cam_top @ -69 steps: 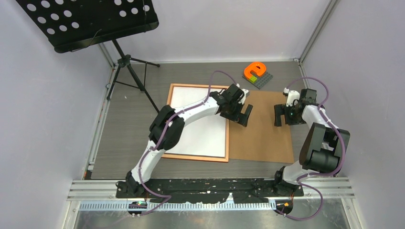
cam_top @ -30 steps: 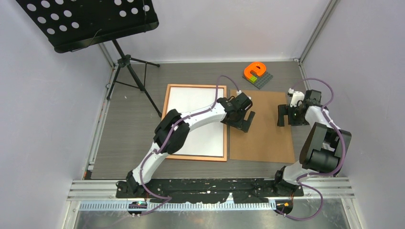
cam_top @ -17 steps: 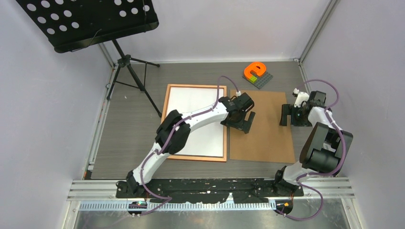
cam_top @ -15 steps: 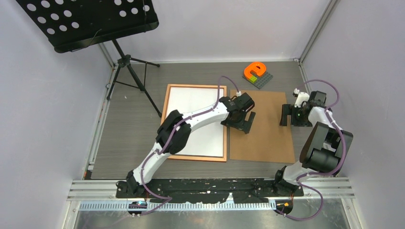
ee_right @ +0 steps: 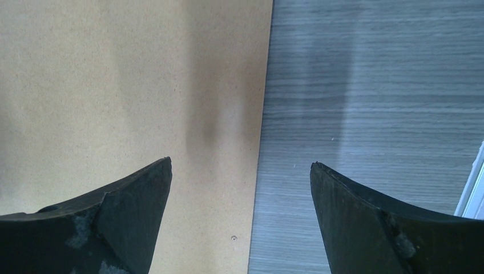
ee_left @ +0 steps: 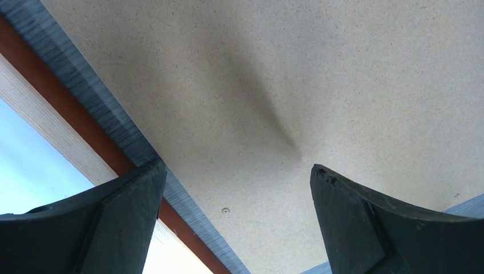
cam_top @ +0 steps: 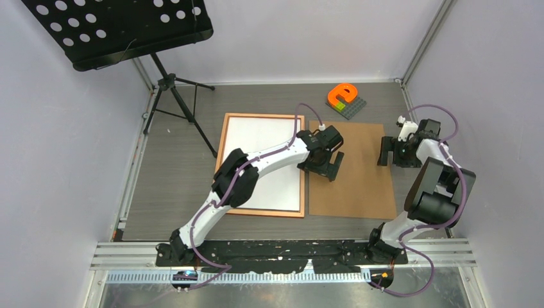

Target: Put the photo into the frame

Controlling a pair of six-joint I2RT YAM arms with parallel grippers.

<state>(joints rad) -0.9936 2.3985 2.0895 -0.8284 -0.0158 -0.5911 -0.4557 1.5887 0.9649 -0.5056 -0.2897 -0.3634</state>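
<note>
My left gripper (cam_top: 324, 170) stays spread wide over the backing board's (cam_top: 349, 189) left edge beside the frame (cam_top: 256, 116), while my right gripper (cam_top: 385, 158), equally wide, has shifted to its right edge.

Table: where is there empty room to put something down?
Bare table shows left of the frame, out to the stand legs, and along the near strip between frame, brown board and the rail. The middle is crowded: frame and board lie side by side, the left arm and right arm over them.
</note>
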